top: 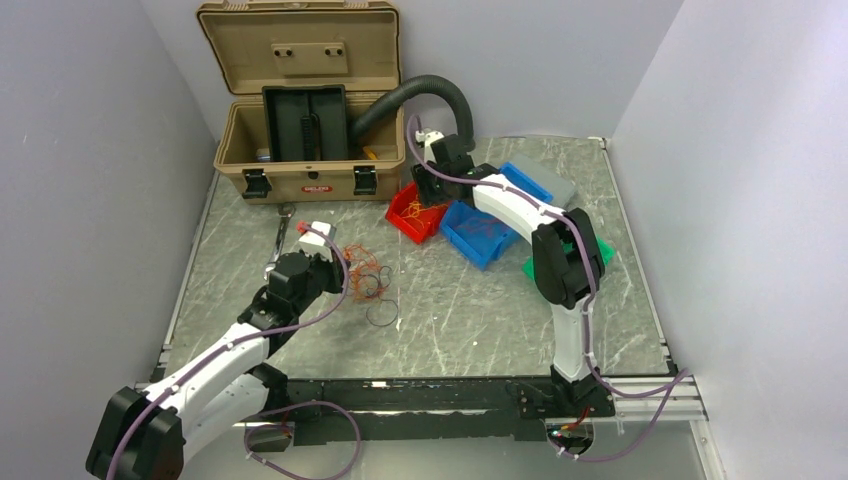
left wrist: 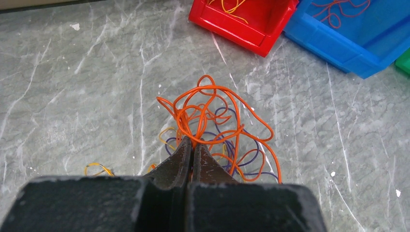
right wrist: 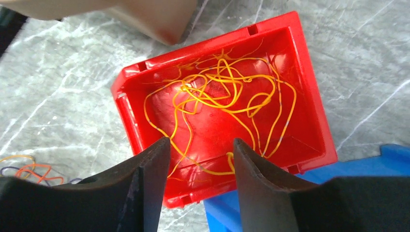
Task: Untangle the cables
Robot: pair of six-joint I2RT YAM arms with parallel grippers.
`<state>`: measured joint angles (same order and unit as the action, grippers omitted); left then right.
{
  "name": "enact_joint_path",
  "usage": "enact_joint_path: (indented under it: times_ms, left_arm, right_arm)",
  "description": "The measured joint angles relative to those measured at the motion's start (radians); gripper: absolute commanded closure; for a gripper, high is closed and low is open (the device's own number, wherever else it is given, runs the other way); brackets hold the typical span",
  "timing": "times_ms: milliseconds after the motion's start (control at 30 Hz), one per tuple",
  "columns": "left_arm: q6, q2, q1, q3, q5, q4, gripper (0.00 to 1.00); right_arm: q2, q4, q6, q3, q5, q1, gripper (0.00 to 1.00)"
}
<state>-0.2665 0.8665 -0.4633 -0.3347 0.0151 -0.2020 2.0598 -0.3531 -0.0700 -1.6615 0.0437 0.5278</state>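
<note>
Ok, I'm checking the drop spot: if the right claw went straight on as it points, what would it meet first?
The right claw points down into the red bin, so it would probably meet the yellow cables lying there first. How far off they are is unclear.

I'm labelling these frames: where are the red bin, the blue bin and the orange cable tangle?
red bin (right wrist: 314, 104): right wrist view, right wall.
blue bin (left wrist: 329, 48): left wrist view, near wall.
orange cable tangle (left wrist: 183, 118): left wrist view, dense knot.

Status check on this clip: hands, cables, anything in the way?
Left hand shut on tangled orange cable. Right hand open above red bin holding yellow cables. Nothing blocking either.
</note>
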Motion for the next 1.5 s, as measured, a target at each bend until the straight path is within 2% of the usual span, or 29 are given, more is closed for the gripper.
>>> enact_joint_path:
  times_ms: [167,233,333,400,567,700,767,1133,1333,1433,1500]
  left_arm:
    - [0.003,-0.008,0.000,0.004,-0.013,-0.004,1.00]
    - [0.004,-0.008,0.000,0.004,-0.025,-0.006,1.00]
    - [0.010,-0.016,0.000,0.008,-0.044,-0.020,1.00]
    - [0.012,-0.033,0.000,0.015,-0.058,-0.029,1.00]
    - [0.016,-0.094,0.000,0.050,-0.103,-0.069,1.00]
    - [0.017,-0.135,0.000,0.077,-0.137,-0.098,1.00]
    - [0.017,-0.150,0.000,0.093,-0.172,-0.124,1.00]
    - [0.018,-0.112,0.000,0.103,-0.380,-0.241,1.00]
    - [0.018,-0.110,0.000,0.103,-0.433,-0.271,0.98]
    - [0.018,-0.114,0.000,0.103,-0.446,-0.276,0.98]
    - [0.018,-0.119,0.000,0.105,-0.449,-0.281,0.97]
  right_arm:
    - [-0.090,-0.015,-0.002,0.007,-0.011,0.008,0.41]
    - [-0.157,-0.011,-0.005,0.024,-0.010,0.014,0.36]
    - [-0.277,0.016,-0.013,0.102,0.004,0.039,0.25]
    - [-0.357,0.061,-0.019,0.196,0.039,0.079,0.24]
    - [-0.491,0.226,-0.053,0.505,0.159,0.178,0.29]
    - [-0.557,0.369,-0.096,0.753,0.235,0.192,0.29]
    - [-0.579,0.412,-0.112,0.821,0.269,0.198,0.29]
    - [-0.681,0.719,-0.173,0.863,0.461,0.229,0.36]
    - [-0.655,0.744,-0.192,0.857,0.489,0.232,0.43]
    - [-0.631,0.743,-0.199,0.851,0.491,0.237,0.50]
    - [-0.618,0.743,-0.201,0.845,0.493,0.241,0.61]
